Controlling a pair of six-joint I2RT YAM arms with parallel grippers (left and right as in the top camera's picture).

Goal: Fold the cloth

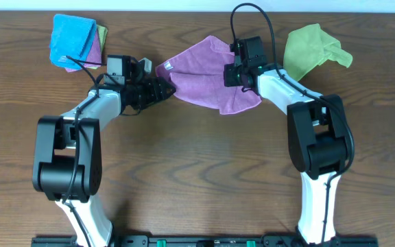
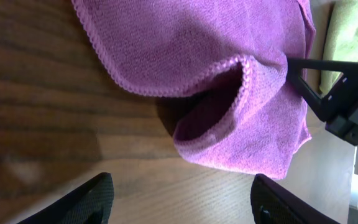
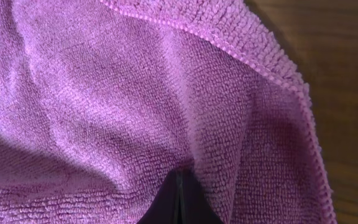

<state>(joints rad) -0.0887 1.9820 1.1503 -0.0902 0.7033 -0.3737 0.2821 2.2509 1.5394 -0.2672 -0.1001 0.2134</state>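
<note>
cloth (image 1: 208,72) sits at the top middle of the tabletop (image 1: 197,178), rumpled, not flat, white tag (image 1: 166,66) at its left corner

right gripper (image 1: 241,74) is on the cloth's right side. right wrist view: fingers pressed together with purple fabric pinched between them, cloth (image 3: 135,93) fills nearly the whole frame, stitched edge runs diagonally on the right

left gripper (image 1: 163,88) is just beside the cloth's left corner, under the tag. left wrist view: gripper (image 2: 182,183) spread wide, nothing between the fingers (image 2: 98,196), only bare wood. cloth (image 2: 191,43) lies ahead of them, one hemmed edge curled over into an open loop. right gripper (image 2: 334,93) shows at that frame's right edge, touching the cloth

lime-green cloth (image 1: 314,48) top right, apart from the purple one. blue cloth (image 1: 70,40) top left, lying on other folded cloths
</note>
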